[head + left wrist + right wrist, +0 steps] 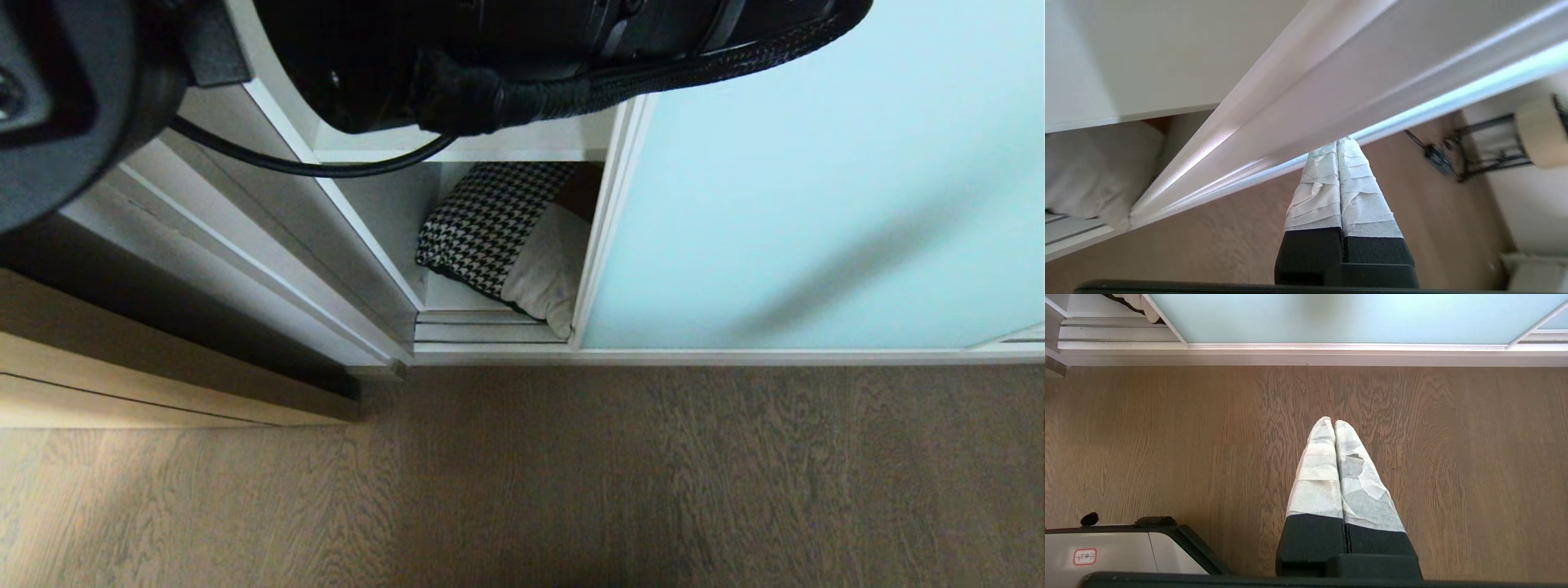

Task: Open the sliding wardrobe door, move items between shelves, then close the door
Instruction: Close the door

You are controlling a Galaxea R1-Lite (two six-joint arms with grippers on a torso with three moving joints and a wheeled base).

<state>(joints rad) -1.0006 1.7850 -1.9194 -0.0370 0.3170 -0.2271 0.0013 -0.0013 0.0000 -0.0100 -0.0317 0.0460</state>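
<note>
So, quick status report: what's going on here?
Left gripper shut, empty, at sliding wardrobe door edge. Right gripper shut above floor. Door part open, cushion on bottom shelf.

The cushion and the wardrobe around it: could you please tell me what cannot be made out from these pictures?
- Cushion: head view, its right part hidden behind the door frame; the brown patch sits in shadow.
- Upper shelf: head view, the left arm covers what lies on it.
- Left claw: wrist view, blurred; contact with the door frame cannot be told.
- Right claw: parked over the floor.

Cushion (506,241) on shelf (445,292), left of door (816,204).
</note>
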